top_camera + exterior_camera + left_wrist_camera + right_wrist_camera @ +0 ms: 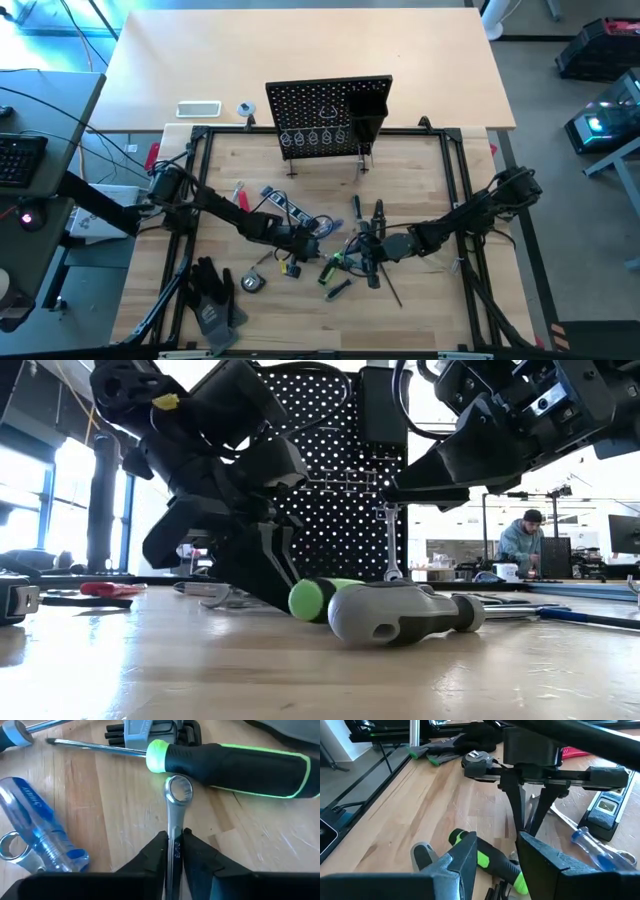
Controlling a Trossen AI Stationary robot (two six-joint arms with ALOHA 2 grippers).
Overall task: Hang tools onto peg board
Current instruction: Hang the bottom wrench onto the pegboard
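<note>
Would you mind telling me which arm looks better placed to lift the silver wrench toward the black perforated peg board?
Left, probably. The left gripper already straddles the silver wrench shaft, fingers close on both sides. The right gripper hovers open over the green-and-black screwdriver.

High view looks straight down on the bench [420, 200]; low view faces level across it; both wrist views sit close, sharing the green screwdriver [235, 770].

- Right gripper [495, 857]: fingers parted, low over the wooden table [405, 805].
- Green-and-black screwdriver handle [487, 860] lies between the fingers.
- Just ahead: left gripper [530, 822] pointing down at the table.
- Beyond that: tape measure [477, 762], black gloves [455, 742].
- Off to one side: blue-handled screwdriver [595, 847].
</note>
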